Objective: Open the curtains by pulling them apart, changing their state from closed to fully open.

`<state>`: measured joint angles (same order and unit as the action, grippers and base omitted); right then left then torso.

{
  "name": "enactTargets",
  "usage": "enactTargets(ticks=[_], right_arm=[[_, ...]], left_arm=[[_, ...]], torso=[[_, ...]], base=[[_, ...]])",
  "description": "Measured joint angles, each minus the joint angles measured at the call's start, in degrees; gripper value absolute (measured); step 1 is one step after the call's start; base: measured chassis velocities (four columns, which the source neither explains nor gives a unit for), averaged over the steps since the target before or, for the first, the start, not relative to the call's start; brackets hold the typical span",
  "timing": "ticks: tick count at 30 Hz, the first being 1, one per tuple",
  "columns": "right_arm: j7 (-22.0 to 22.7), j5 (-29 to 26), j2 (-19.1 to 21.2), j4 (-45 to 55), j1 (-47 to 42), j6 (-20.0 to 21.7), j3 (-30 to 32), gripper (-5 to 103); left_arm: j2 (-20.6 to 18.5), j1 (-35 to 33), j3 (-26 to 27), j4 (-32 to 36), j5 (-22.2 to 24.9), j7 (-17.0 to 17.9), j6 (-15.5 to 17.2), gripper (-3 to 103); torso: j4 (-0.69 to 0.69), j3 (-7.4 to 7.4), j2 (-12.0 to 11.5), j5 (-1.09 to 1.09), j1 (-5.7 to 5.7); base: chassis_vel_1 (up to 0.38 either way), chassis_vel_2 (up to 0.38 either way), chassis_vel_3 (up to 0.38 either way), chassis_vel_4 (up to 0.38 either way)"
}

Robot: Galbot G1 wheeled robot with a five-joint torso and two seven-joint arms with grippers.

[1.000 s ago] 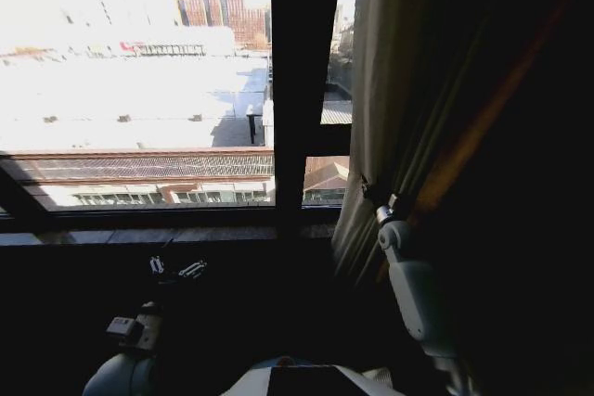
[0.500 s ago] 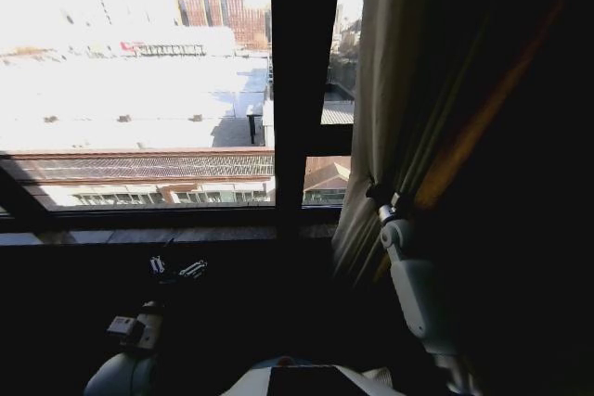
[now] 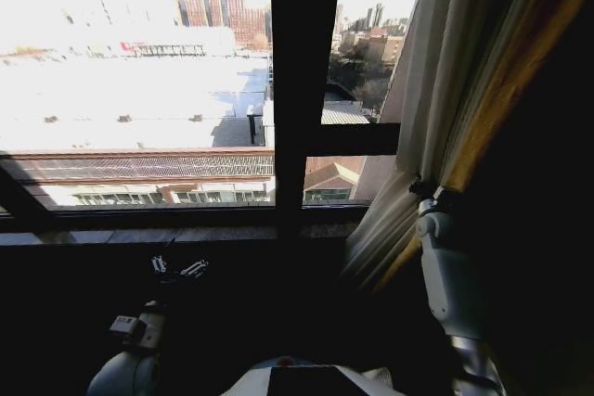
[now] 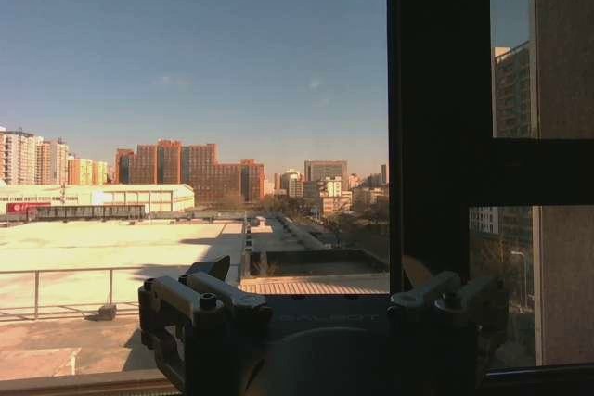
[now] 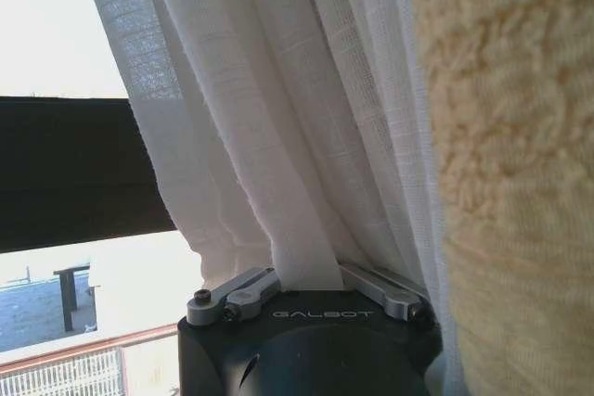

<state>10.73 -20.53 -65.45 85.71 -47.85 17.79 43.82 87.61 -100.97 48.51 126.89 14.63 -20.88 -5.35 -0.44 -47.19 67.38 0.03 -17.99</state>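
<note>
The sheer white pleated curtains (image 3: pixel 427 90) hang bunched at the right side of the window. My right gripper (image 3: pixel 429 194) is raised at sill height and shut on a fold of that fabric. In the right wrist view the curtains (image 5: pixel 278 136) run down between the fingers (image 5: pixel 237 290) of the right gripper (image 5: pixel 308 287), which pinch one pleat. My left gripper (image 3: pixel 176 267) rests low at the left, below the sill, away from the fabric. In the left wrist view the left gripper (image 4: pixel 325 301) is open with nothing in it and faces the window glass.
A thick dark window frame post (image 3: pixel 304 62) and a crossbar (image 3: pixel 357 139) divide the glass. The window sill (image 3: pixel 139 234) runs along below. A heavy yellowish drape (image 5: pixel 510 183) hangs right beside the sheer fabric. The room below the sill is dark.
My right gripper has moved to the right with the curtain in it. The fabric's edge has slid right and more of the right window pane now shows. The left arm has stayed still.
</note>
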Motion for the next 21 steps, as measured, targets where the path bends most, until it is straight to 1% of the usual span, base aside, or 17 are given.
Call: enactTargets(ticks=[6, 7, 8, 9, 10, 12, 13, 14, 15, 16, 18, 21], right_arm=[[2.7, 0.1, 0.5, -0.6, 0.2, 0.1, 0.3, 0], [2.7, 0.2, 0.4, 0.0, -0.2, 0.3, 0.1, -3], [2.7, 0.2, 0.4, 0.0, -0.2, 0.3, 0.1, -3], [2.6, 0.3, 0.3, 0.7, -0.7, 0.4, -0.2, 1], [2.1, 0.3, 0.2, 1.6, -1.3, 0.5, -0.6, 1], [-0.8, 0.4, -0.6, 5.8, -4.3, 1.3, -2.2, 12], [-0.8, 0.4, -0.6, 5.8, -4.3, 1.3, -2.2, 12], [-1.3, 0.4, -0.8, 6.9, -5.1, 1.7, -2.7, 18], [-1.9, 0.4, -1.1, 8.7, -6.5, 2.2, -3.5, 18], [-3.4, 0.8, -1.6, 11.3, -8.8, 2.9, -4.5, 28], [-4.1, 1.3, -1.8, 12.5, -10.0, 3.2, -4.9, 28], [-5.8, 3.0, -2.7, 17.7, -15.6, 4.0, -5.8, 45]], left_arm=[[0.0, 0.1, -0.1, -0.5, 0.0, 0.0, -0.2, 100], [0.0, 0.1, -0.2, -0.5, 0.0, 0.0, -0.2, 100], [0.0, 0.1, -0.2, -0.5, 0.0, 0.0, -0.2, 100], [0.1, 0.1, -0.3, -0.5, 0.0, 0.0, -0.3, 100], [0.1, 0.1, -0.4, -0.5, 0.0, 0.0, -0.3, 100], [0.1, 0.3, -0.4, -0.5, 0.0, 0.0, -0.3, 100], [0.1, 0.3, -0.4, -0.5, 0.0, 0.0, -0.3, 100], [0.1, 0.3, -0.3, -0.5, 0.0, 0.0, -0.3, 100], [0.1, 0.4, -0.2, -0.5, 0.0, 0.0, -0.2, 100], [0.0, 0.5, -0.1, -0.5, 0.0, 0.0, -0.2, 100], [0.0, 0.6, 0.0, -0.5, 0.0, 0.0, -0.1, 100], [0.0, 0.7, 0.1, -0.5, 0.1, 0.1, 0.1, 100]], torso=[[0.00, 0.00, 0.0, -0.01, 0.00], [0.00, 0.00, 0.0, -0.02, 0.00], [0.00, 0.00, 0.0, -0.02, 0.00], [-0.01, 0.00, 0.0, -0.02, 0.00], [-0.02, 0.00, 0.0, -0.01, 0.00], [-0.01, 0.00, 0.0, -0.02, 0.00], [-0.01, 0.00, 0.0, -0.02, 0.00], [-0.01, 0.00, 0.0, -0.02, 0.00], [0.00, 0.00, 0.0, -0.01, 0.00], [0.00, 0.00, 0.0, -0.03, 0.00], [0.01, 0.00, 0.0, -0.03, 0.00], [0.00, 0.01, 0.0, -0.03, 0.00]], base=[[0.000, 0.000, 0.000, 0.000], [0.000, 0.000, 0.000, 0.000], [0.000, 0.000, 0.000, 0.000], [0.000, 0.000, 0.000, 0.000], [0.000, 0.000, 0.000, 0.000], [0.000, 0.000, 0.000, 0.000], [0.000, 0.000, 0.000, 0.000], [0.000, 0.000, 0.000, 0.000], [0.000, 0.000, 0.000, 0.000], [0.000, 0.000, 0.000, 0.000], [0.000, 0.000, 0.000, 0.000], [0.000, 0.000, 0.000, 0.000]])
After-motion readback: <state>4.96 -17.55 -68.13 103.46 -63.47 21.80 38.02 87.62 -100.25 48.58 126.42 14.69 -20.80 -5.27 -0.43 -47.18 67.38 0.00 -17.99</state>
